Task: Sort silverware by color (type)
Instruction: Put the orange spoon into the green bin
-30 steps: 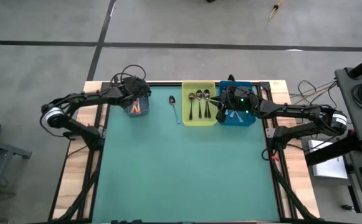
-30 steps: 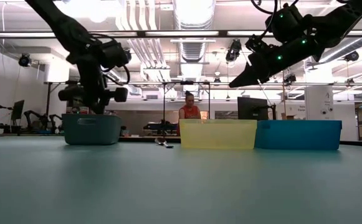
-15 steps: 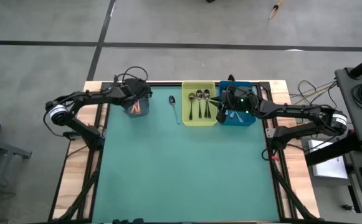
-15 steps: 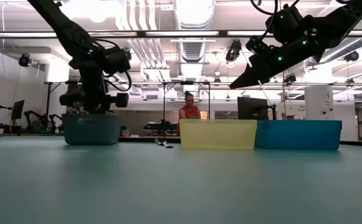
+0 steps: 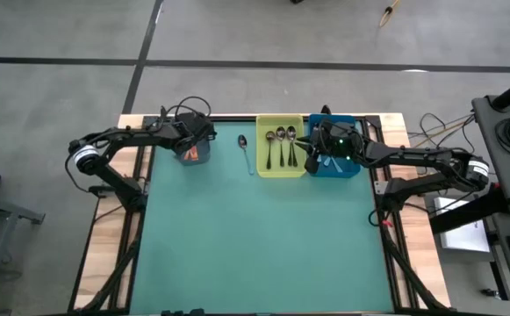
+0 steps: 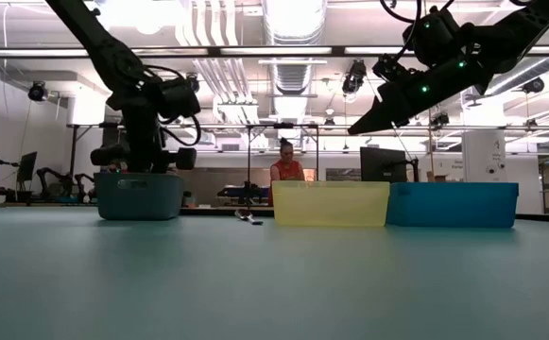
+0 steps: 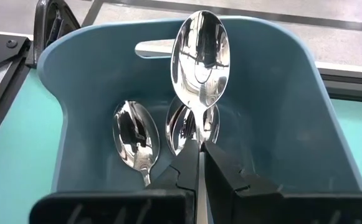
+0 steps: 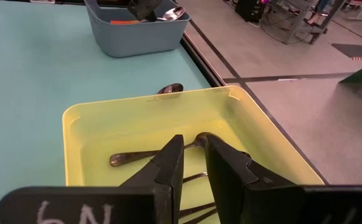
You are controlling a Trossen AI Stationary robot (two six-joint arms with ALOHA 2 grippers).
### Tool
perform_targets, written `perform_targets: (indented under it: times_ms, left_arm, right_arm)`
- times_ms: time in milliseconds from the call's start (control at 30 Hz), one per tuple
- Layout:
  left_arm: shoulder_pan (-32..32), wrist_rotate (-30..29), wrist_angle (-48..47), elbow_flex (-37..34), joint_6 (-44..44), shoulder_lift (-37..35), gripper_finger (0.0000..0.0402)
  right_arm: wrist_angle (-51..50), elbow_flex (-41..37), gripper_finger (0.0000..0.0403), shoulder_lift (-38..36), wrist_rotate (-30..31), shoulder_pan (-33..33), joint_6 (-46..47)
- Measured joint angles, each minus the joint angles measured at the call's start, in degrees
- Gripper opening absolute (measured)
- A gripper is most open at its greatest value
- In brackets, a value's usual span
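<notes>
Holding two spoons (image 7: pixel 162 134), grey-blue bin (image 7: pixel 280 106); left fingers (image 7: pixel 196 163) clamp a third spoon (image 7: pixel 200 53) above

Pretty even overhead lighting, barely any shadows on the bench (image 5: pixel 255 237). Low view gets blown-out glare from the ceiling lights (image 6: pixel 293 19), so both arms read as silhouettes. The held spoon (image 7: pixel 200 56) mirrors the room, and the near tool fingers (image 7: pixel 230 177) look soft.

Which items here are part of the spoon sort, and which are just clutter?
Job: spoon gripped in left hand; lone spoon on teal mat; spoons in yellow plastic bin; grey-blue bin; blue bin.
Clutter: black monitor; cables beside table.
</notes>
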Motion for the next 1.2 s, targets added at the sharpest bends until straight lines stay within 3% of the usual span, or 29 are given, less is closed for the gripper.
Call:
perform_targets:
  times_ms: [1200]
  left_arm:
    - [0.0,2.91,-7.93,0.02,-2.44,0.09,0.0006]
  right_arm:
    - [0.0,-0.09,0.0059,0.0,0.0,0.0,-0.04]
